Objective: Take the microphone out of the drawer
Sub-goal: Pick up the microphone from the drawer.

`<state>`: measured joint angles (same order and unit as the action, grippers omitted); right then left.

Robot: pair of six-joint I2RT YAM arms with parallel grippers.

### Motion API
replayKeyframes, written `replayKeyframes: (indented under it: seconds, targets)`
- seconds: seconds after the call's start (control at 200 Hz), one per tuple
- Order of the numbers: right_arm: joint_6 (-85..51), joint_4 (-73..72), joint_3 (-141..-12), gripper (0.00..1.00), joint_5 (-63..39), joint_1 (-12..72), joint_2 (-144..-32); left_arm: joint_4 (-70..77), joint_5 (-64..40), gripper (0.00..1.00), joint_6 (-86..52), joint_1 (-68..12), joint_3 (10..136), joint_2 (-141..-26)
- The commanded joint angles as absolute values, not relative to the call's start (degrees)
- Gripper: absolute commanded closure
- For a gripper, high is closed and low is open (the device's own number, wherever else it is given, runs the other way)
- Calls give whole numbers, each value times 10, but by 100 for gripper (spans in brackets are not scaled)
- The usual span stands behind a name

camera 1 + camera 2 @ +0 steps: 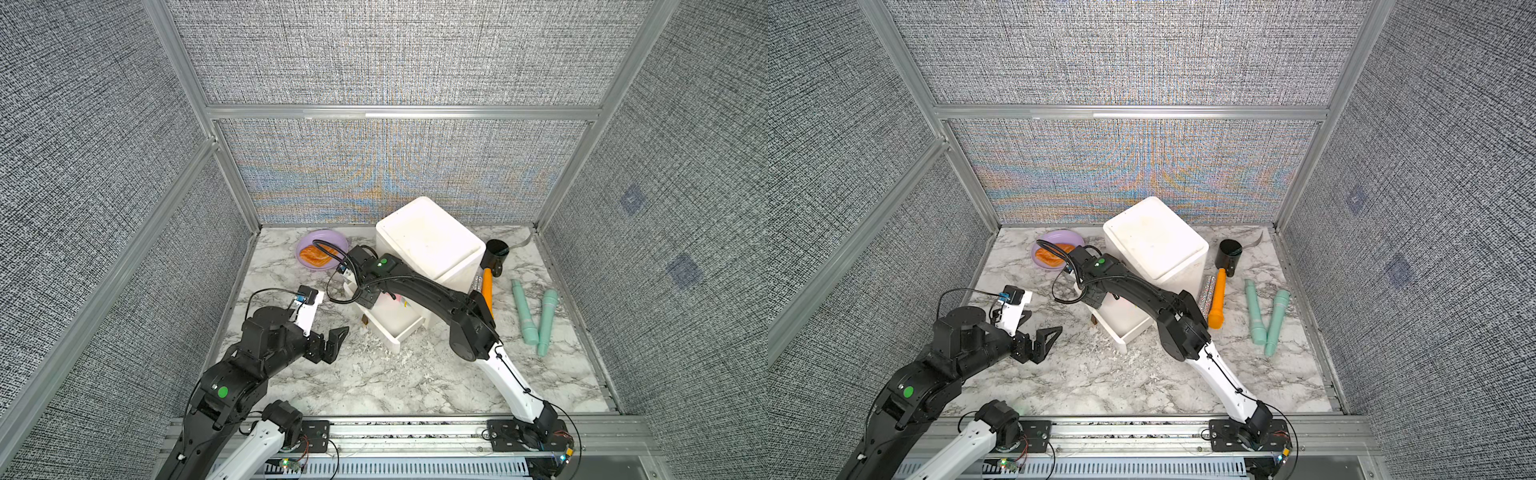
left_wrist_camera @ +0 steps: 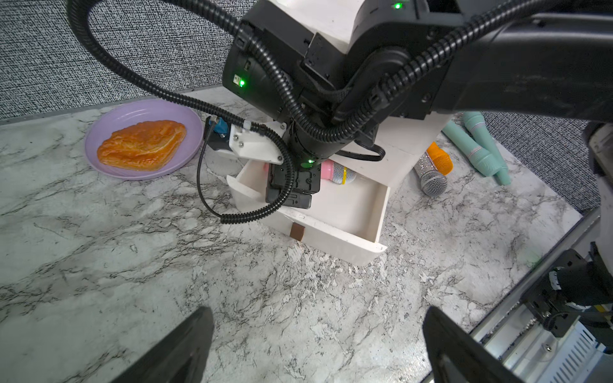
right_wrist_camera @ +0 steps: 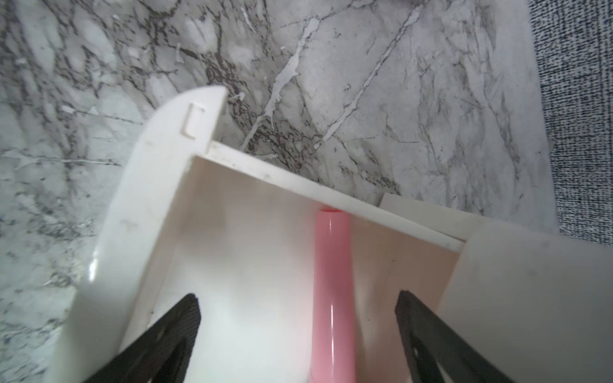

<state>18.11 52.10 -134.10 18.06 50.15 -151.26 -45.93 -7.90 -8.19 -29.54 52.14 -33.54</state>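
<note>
The left gripper [image 2: 318, 345] hangs over bare table [image 2: 99, 265] short of the drawer, jaws wide apart, holding nothing. Ahead of it the drawer [image 2: 381, 212] stands open at the foot of a white cabinet [image 1: 428, 237]. The pink mic [image 2: 335, 170] lies flat on the drawer floor toward the back, its silver head close under the cabinet front and its handle end at a side wall. The right gripper [image 3: 297, 296] reaches down into the drawer, fingers spread either side of the handle and clear of it. In both top views the right wrist and its cable hide most of the mic. A purple plate [image 2: 139, 109] with a pastry [image 2: 142, 146] sits left of the cabinet. On the right, outside the drawer, lie an orange mic [image 1: 1217, 303] and a glitter mic [image 1: 1207, 293] just beside the cabinet, two teal mics [image 1: 1254, 311] farther out, and a black cup [image 1: 1229, 253] behind them
</note>
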Motion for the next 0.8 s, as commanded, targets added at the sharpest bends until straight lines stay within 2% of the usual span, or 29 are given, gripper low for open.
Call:
replayKeyframes:
  seconds: [0.0, 0.305, 0.601, 0.791]
  targets:
    - [182, 549, -1342, 4, 185, 498, -1531, -450, -83, 0, -81, -294, 521, -336]
    - [160, 556, -1326, 5, 78, 482, -1535, -448, -85, 0, -81, -294, 520, -335]
    - [161, 575, -1342, 7, 71, 476, -1558, -449, -86, 0, -81, -294, 520, -335]
    - [160, 590, -1349, 16, 74, 476, -1572, -448, -86, 0, -81, -294, 520, -335]
